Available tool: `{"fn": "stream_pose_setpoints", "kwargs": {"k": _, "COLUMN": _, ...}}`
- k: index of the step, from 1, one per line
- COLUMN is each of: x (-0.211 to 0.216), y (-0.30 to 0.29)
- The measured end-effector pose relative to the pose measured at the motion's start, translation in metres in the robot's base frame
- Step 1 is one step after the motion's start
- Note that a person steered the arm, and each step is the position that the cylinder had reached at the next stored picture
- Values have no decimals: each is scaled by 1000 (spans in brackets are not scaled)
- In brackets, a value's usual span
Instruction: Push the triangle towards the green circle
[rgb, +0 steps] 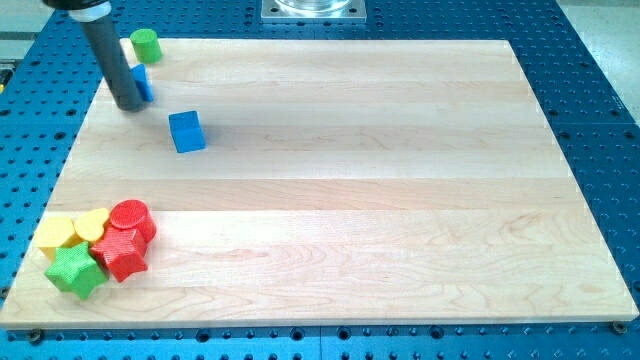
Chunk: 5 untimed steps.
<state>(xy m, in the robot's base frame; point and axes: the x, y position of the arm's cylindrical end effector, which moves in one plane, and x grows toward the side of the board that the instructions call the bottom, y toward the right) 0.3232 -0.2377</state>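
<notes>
The green circle is a short green cylinder near the board's top left corner. A blue block, the triangle by its place though its shape is largely hidden, sits just below the circle, right behind my rod. My tip rests on the board at the blue block's lower left side, touching or nearly touching it. A blue cube lies further down and to the right, apart from the tip.
A cluster sits at the board's bottom left: a yellow block, a yellow heart, a red cylinder, a red star and a green star. The wooden board lies on a blue perforated table.
</notes>
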Motion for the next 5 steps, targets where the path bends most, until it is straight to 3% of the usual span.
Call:
{"fn": "stream_pose_setpoints", "kwargs": {"k": 1, "x": -1, "y": 24}}
{"fn": "stream_pose_setpoints", "kwargs": {"k": 3, "x": -1, "y": -18}}
{"fn": "stream_pose_setpoints", "kwargs": {"k": 5, "x": -43, "y": -40}}
